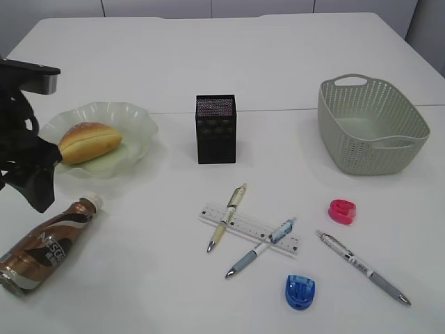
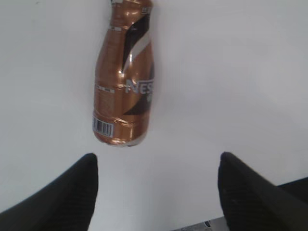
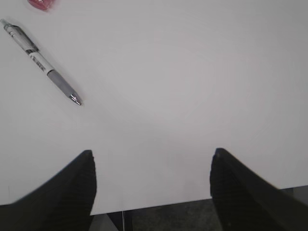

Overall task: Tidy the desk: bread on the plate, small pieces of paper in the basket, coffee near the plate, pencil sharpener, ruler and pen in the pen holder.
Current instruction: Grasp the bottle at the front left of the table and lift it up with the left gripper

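Observation:
The bread [image 1: 90, 141] lies on the green plate [image 1: 135, 122]. In front of the plate the coffee [image 1: 47, 243] lies on its side on the desk [image 1: 278, 62]. My left gripper [image 1: 38, 195] hovers open well above the desk; in the left wrist view the coffee [image 2: 125, 77] lies ahead of the left gripper [image 2: 157, 156], untouched. The ruler [image 1: 247, 225], three pens [image 1: 227, 216] [image 1: 261, 248] [image 1: 363, 268], a pink sharpener [image 1: 342, 211] and a blue one [image 1: 300, 291] lie front centre. The pen holder [image 1: 215, 130] and basket [image 1: 372, 125] stand behind. My right gripper [image 3: 151, 152] is open over bare desk. Small pieces of paper are out of view.
In the right wrist view the grey pen [image 3: 43, 62] and the pink sharpener's edge [image 3: 42, 4] lie at the upper left, and the desk's front edge [image 3: 192, 199] runs between the fingers. The right arm does not show in the exterior view.

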